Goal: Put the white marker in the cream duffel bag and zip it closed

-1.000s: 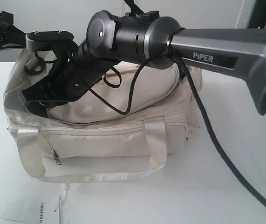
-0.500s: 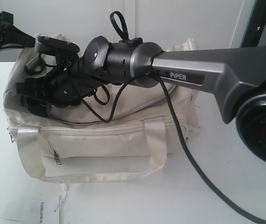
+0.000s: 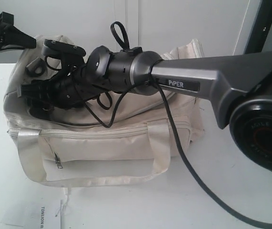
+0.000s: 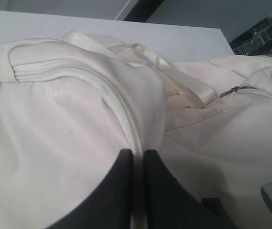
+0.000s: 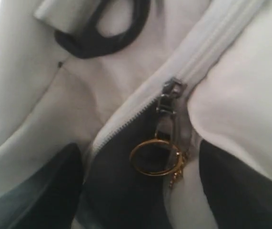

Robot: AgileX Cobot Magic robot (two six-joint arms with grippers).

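- My left gripper (image 4: 136, 153) has its two dark fingers pressed almost together, pinching the raised zip ridge of the large, soft cream fabric duffel bag (image 4: 55, 143).
- My right gripper (image 5: 140, 160) is spread wide above the bag's top.
- The grey metal zip slider (image 5: 171, 93) and its small gold ring (image 5: 150, 173) lie between my right fingers, clear of both.
- On one side of the slider the teeth are meshed. On the other they part onto a dark gap.
- The bag sits on the flat white table (image 3: 231, 191), its shiny webbing handle (image 3: 159, 143) facing the exterior camera.
- I cannot tell where the white marker is.
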